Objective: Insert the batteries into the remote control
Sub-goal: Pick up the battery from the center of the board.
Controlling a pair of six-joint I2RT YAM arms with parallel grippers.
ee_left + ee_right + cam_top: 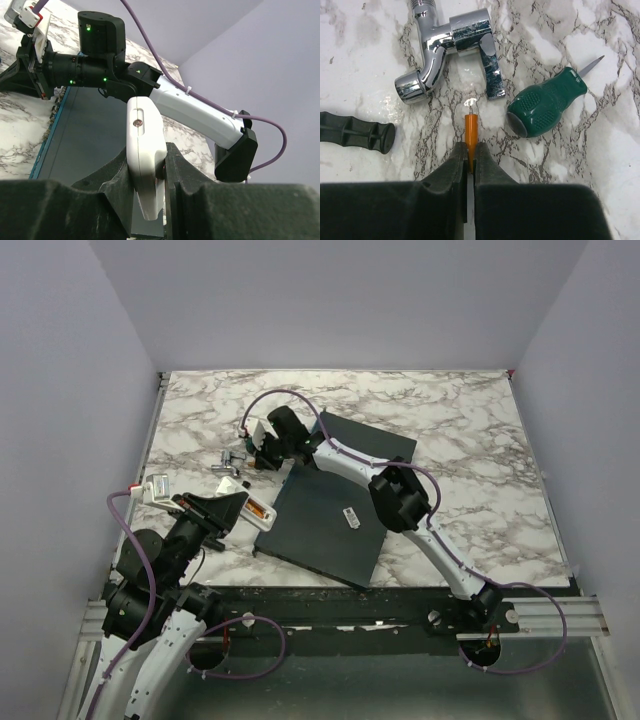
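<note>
The right gripper (470,155) pinches a battery (471,127) by its end, far left near the tap (445,50); the left gripper (147,167) clamps the remote (142,130) nearer. That thin hold could let the battery swivel.

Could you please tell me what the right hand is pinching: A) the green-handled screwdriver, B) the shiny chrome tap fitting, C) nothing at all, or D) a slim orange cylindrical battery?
D: in the right wrist view, the slim orange cylindrical battery sticks out of the closed grip of the right hand.
</note>
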